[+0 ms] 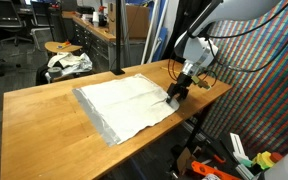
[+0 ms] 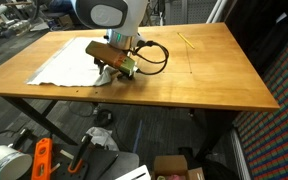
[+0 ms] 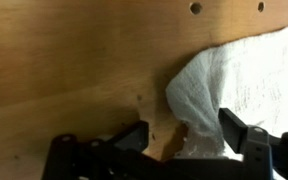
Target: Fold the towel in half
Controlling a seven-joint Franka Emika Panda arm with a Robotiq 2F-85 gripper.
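The towel (image 1: 134, 105) is white and lies spread flat on the wooden bench (image 1: 44, 110), covering the middle of the frame in an exterior view. In an exterior view (image 2: 69, 65) from another angle it sits toward the left end of the bench (image 2: 204, 75), close to the near edge. At its edge by the tool the cloth is not flat. The wrist view shows a corner of the towel (image 3: 199, 100) puckered up into a raised fold in the right half of the frame, with the rest of the cloth running off to the upper right.

The tool (image 3: 184, 135) straddles that fold, one dark finger (image 3: 134, 135) on the frame-left side and one finger (image 3: 234, 125) on the frame-right side. The jaws stand partly open. The right-hand finger is against the fabric, while a strip of bare bench (image 3: 74, 60) shows between the left-hand finger and the fold, so the cloth is between the fingers but not visibly clamped. In both exterior views the tool (image 1: 176, 95) (image 2: 106, 72) is down at bench level on the towel's edge.

A black cable (image 2: 154, 55) loops from the tool across the wood. Two small holes (image 3: 195, 8) mark the bench top in the wrist view. A thin yellow stick (image 2: 187, 40) lies well apart from the towel. A stool (image 1: 69, 62) carrying crumpled cloth stands beyond the bench at upper left.
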